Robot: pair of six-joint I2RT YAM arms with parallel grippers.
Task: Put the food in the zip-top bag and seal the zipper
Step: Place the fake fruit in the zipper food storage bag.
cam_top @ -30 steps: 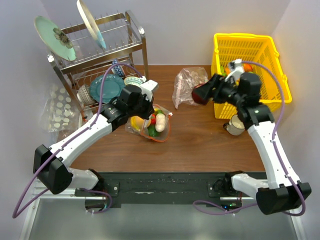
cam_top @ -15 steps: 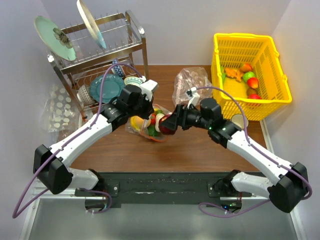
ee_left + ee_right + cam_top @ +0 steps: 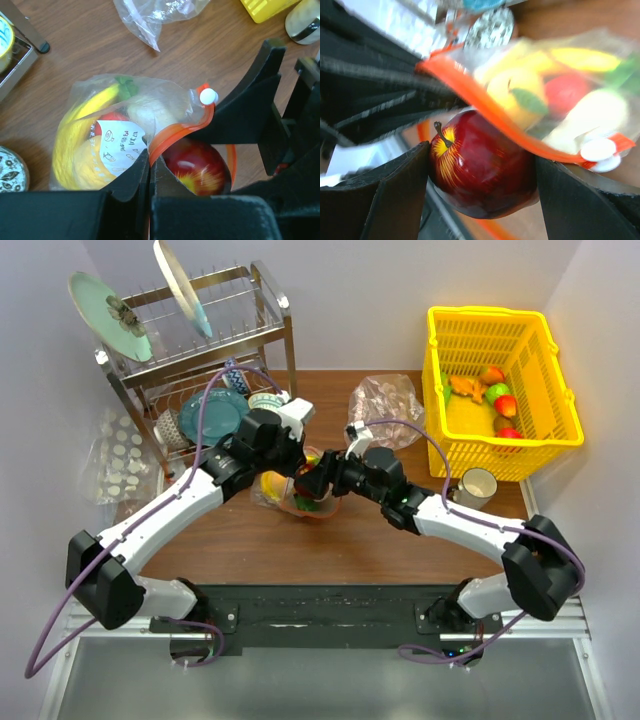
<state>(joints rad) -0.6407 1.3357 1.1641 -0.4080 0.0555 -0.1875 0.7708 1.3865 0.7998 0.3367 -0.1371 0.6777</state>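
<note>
The zip-top bag (image 3: pixel 285 492) lies mid-table with a yellow banana (image 3: pixel 75 145) and other toy food inside. My left gripper (image 3: pixel 150 165) is shut on its red-orange zipper strip (image 3: pixel 175 135) and holds the mouth up and open. The white end piece (image 3: pixel 208 96) sits at the strip's far end. My right gripper (image 3: pixel 482 175) is shut on a red apple (image 3: pixel 480 170) and holds it right at the bag's mouth, under the strip (image 3: pixel 485 107). From above the apple (image 3: pixel 310 481) is mostly hidden between my two grippers.
A yellow basket (image 3: pixel 432 370) with several more toy foods stands at the back right, with a white mug (image 3: pixel 478 487) in front of it. A pinkish clear bag (image 3: pixel 385 405) lies behind the right arm. A dish rack (image 3: pixel 200 360) and a dotted bag (image 3: pixel 115 455) stand at the left.
My right arm swung left from the basket with the apple and lowered it to the bag's mouth. My left gripper stayed where it was, holding the zipper strip.
</note>
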